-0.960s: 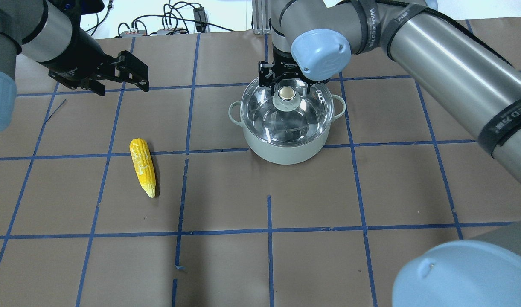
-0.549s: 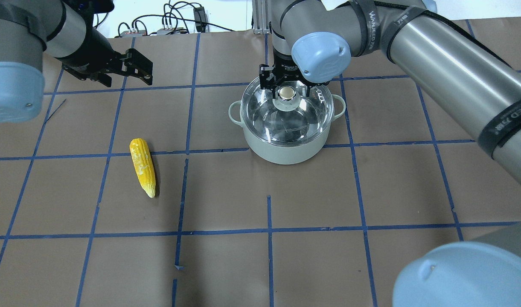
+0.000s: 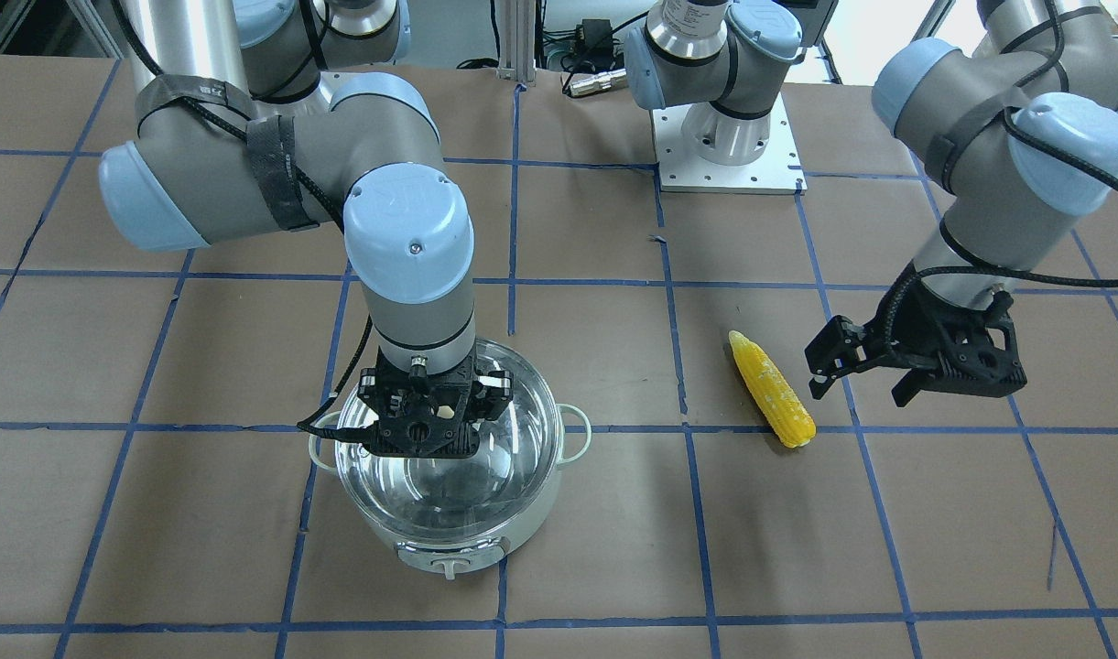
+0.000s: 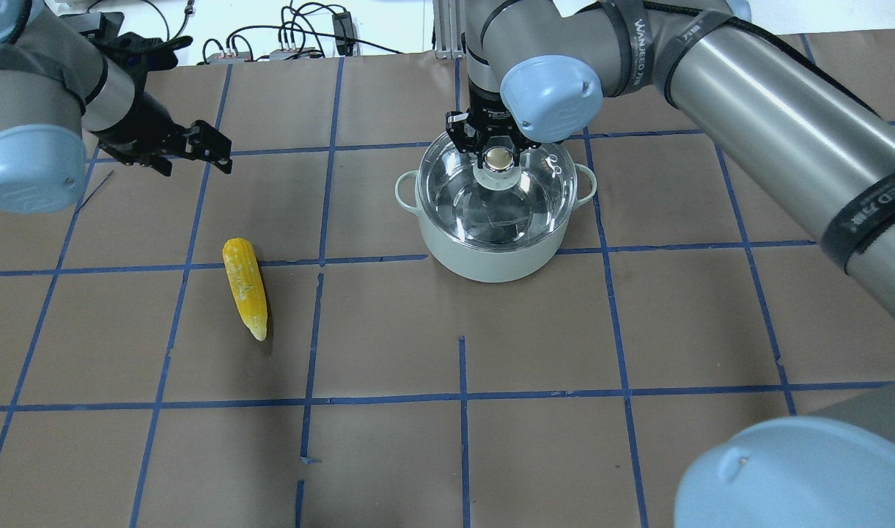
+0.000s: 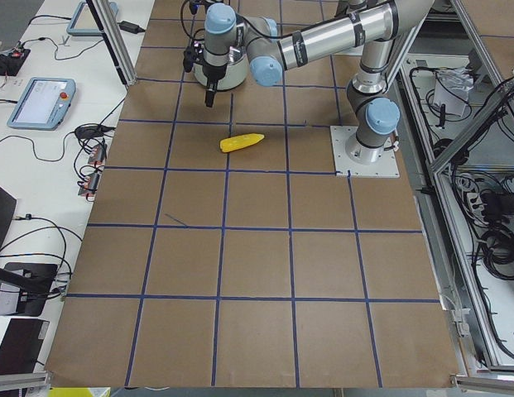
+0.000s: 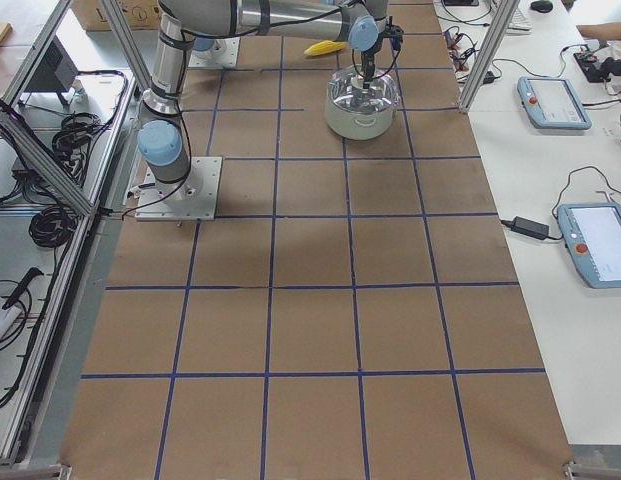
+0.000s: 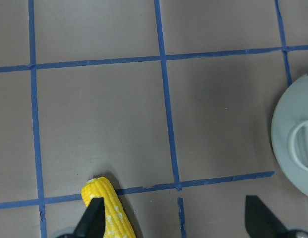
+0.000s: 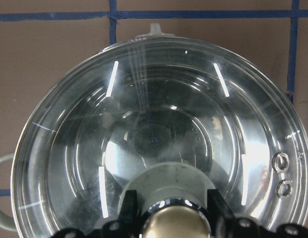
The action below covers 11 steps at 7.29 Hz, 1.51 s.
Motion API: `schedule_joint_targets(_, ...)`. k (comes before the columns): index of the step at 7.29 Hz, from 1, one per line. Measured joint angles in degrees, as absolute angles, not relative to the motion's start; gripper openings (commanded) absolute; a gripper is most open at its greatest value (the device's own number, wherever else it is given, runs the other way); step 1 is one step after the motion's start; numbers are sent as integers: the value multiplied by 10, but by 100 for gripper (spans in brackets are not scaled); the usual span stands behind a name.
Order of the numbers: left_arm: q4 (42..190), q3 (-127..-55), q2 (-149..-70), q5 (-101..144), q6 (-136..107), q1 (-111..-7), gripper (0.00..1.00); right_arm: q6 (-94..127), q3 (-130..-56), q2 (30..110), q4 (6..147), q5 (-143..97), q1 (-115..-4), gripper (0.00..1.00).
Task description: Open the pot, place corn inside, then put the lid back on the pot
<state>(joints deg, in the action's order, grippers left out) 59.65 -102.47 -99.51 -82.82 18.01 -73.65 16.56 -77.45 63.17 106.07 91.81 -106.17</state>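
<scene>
Currently: right hand point(image 4: 497, 155) clamped lid point(image 4: 491, 209) atop pot point(image 4: 491, 262), left hand point(image 4: 196, 155) splayed empty; any shallow grip risked glass slipping.

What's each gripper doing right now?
Left gripper: open, empty.
Right gripper: shut on the lid, at its knob.

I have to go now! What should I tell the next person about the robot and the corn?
Right gripper: looks closed on the knob of the lid, which sits on the pot.
Left gripper: open, empty, in the air.
The corn lies on the table, apart from the pot.
Done: nothing finished yet.
Left: lift lid, corn in, lid back on.
</scene>
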Motion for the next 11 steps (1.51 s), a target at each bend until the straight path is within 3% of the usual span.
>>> schedule_joint_targets(3,494,-1119,-1006,-833,191,-702,100,166,-767,632,1059,919,-1062,35)
schedule_joint_targets(8,449,-1133,-1037,-856,166,-701,99,108,-701,710,959,964,-1044,36)
schedule_joint_targets(11,404,-1166,-1045,-963,80,-709,99,9,-700,794,829,941,-949,36)
